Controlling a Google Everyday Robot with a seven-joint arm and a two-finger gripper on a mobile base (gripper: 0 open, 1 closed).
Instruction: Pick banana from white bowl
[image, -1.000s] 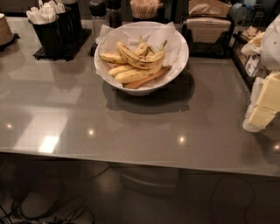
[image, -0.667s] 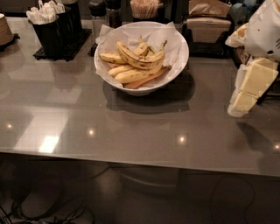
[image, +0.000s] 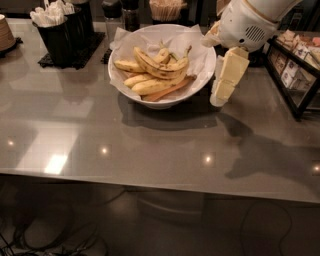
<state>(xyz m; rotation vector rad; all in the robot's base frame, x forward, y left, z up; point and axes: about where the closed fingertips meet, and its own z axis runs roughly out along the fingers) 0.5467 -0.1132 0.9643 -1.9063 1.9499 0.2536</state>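
The white bowl (image: 201, 77), lined with crumpled white paper, stands at the back middle of the grey table. Several yellow bananas lie in it. A long curved brown-speckled banana (image: 156, 68) with a dark ridge lies across the top of the pile. Shorter, paler ones lie to its left and below. My gripper (image: 219, 98) hangs from the white arm (image: 247, 22) at the upper right. It points down just outside the bowl's right rim, close to the rim and above the tabletop. It holds nothing.
A black caddy (image: 62, 35) with white napkins stands at the back left, with a brown cup (image: 5, 32) at the far left. Shakers (image: 122, 15) and a basket (image: 162, 9) stand behind the bowl. A black rack of packets (image: 295, 62) is at the right. The table's front edge (image: 160, 187) runs across below.
The arm and gripper have moved left from the table's right edge to just beside the bowl's right rim. The bowl and bananas have not moved.
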